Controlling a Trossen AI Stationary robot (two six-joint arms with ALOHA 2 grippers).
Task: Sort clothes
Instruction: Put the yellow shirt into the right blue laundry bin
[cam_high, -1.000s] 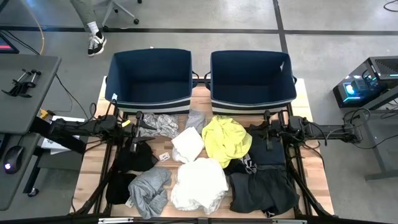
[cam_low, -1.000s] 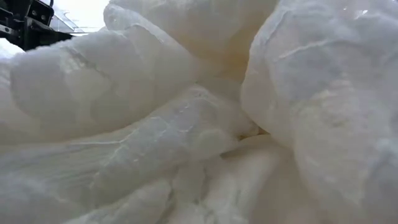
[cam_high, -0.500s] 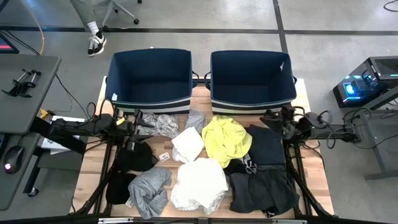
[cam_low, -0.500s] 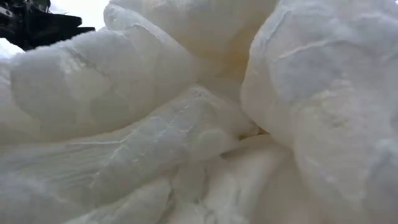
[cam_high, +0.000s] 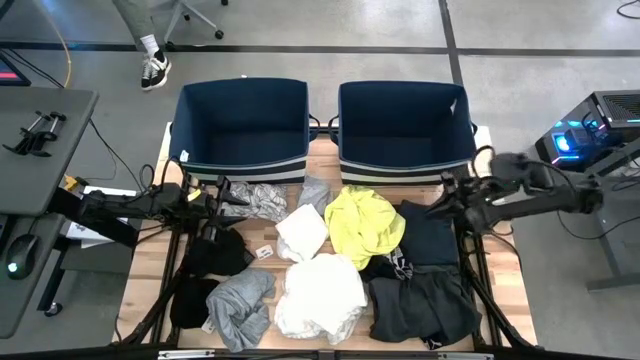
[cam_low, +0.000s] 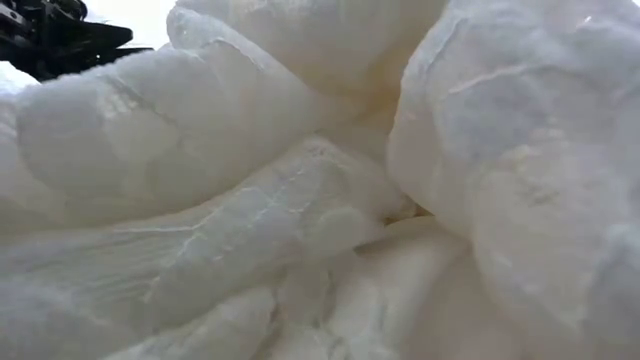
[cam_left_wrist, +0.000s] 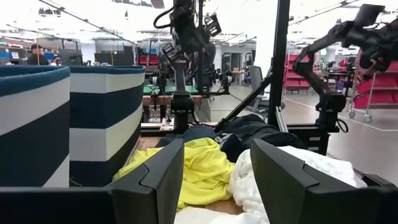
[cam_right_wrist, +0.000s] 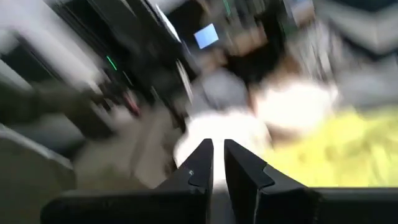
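The clothes lie in a heap on the wooden table: a neon yellow garment (cam_high: 365, 225), a large white one (cam_high: 320, 295), a smaller white one (cam_high: 302, 232), a grey one (cam_high: 240, 305), a grey-white patterned one (cam_high: 255, 200), and black ones on the left (cam_high: 215, 255) and right (cam_high: 425, 290). My left gripper (cam_high: 222, 198) is open and empty, level at the table's left by the patterned garment; its wrist view (cam_left_wrist: 217, 180) looks at the yellow garment (cam_left_wrist: 199, 171). My right gripper (cam_high: 443, 207) is shut and empty above the dark clothes on the right, as its wrist view (cam_right_wrist: 218, 165) shows.
Two navy fabric bins stand side by side at the table's far edge, one on the left (cam_high: 243, 125) and one on the right (cam_high: 405, 125). The large white garment (cam_low: 300, 200) fills the low view. A person's foot (cam_high: 155, 68) shows on the floor beyond the left bin.
My right arm has risen from lying level over the table's right edge. Its gripper has gone up and a little to the right, then tipped toward the clothes on the right. The clothes have stayed where they were.
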